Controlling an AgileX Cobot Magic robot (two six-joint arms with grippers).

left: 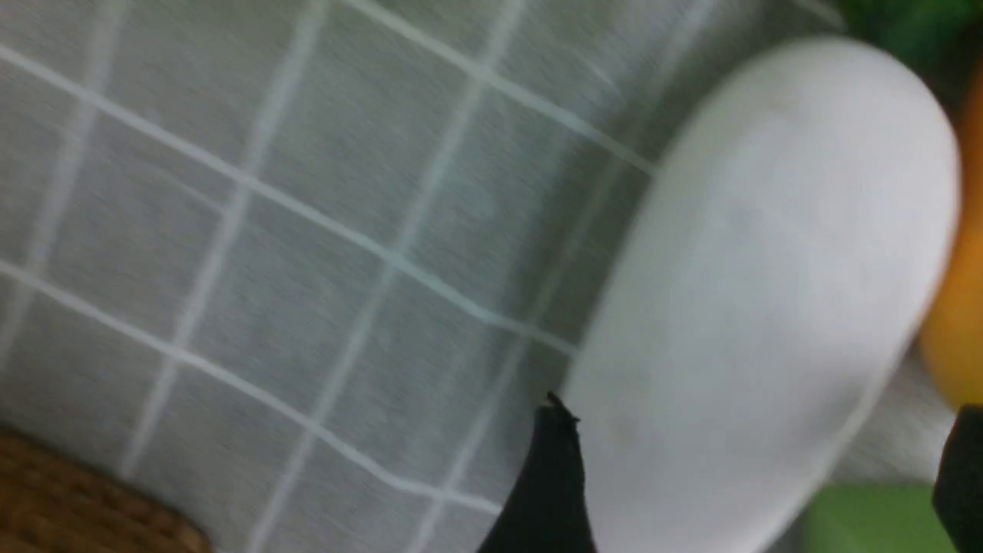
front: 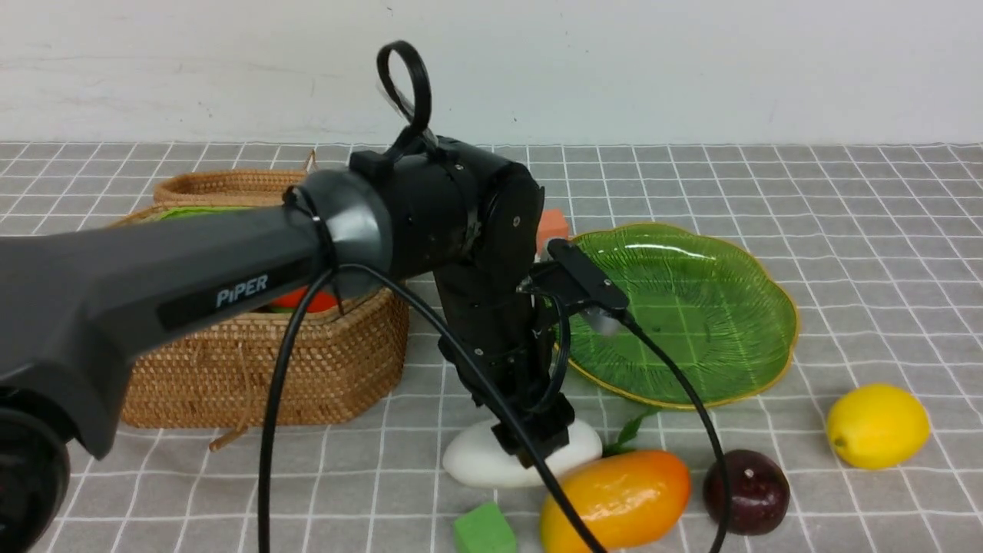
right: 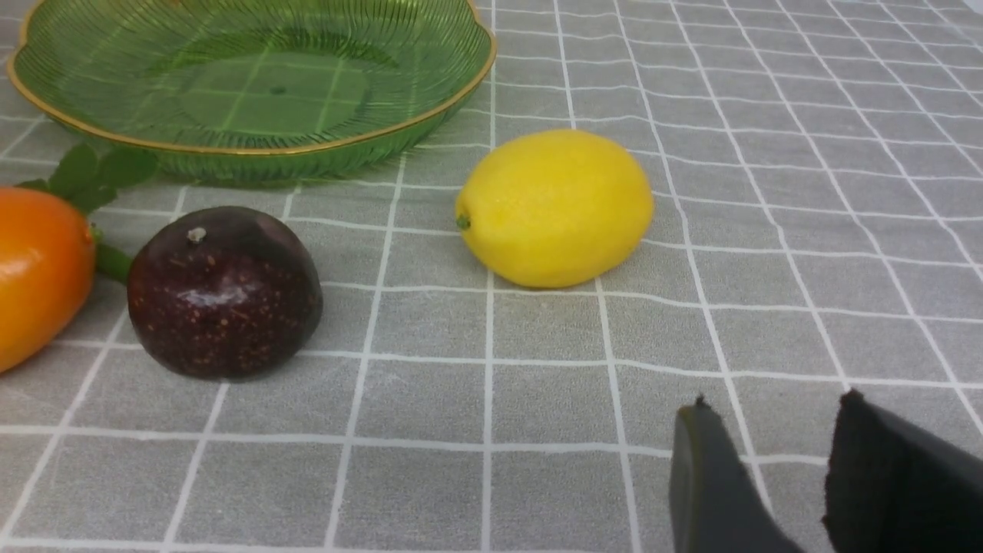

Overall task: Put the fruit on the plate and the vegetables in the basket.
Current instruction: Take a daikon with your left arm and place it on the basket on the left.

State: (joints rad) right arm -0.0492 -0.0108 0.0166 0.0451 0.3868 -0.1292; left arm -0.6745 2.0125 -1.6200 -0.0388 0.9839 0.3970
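Note:
My left gripper point(front: 535, 439) points down over the white oblong vegetable point(front: 491, 461) lying on the cloth in front of the basket point(front: 261, 369). In the left wrist view its jaws point(left: 756, 468) are open wide. The white vegetable point(left: 768, 292) lies between them, close to one finger point(left: 549, 476) and apart from the other. Mango point(front: 614, 499), dark purple fruit point(front: 746, 491) and lemon point(front: 877, 425) lie on the cloth in front of the green plate point(front: 691, 307). Something orange-red point(front: 307, 299) shows inside the basket. My right gripper point(right: 776, 403) hovers low near the lemon point(right: 554, 207), open a little, nothing between its fingers.
A green cube point(front: 484, 530) sits just in front of the white vegetable, beside the mango. An orange cube point(front: 553, 228) lies behind the left arm by the plate's far edge. The left arm and its cable hide part of the basket. A white wall stands at the back.

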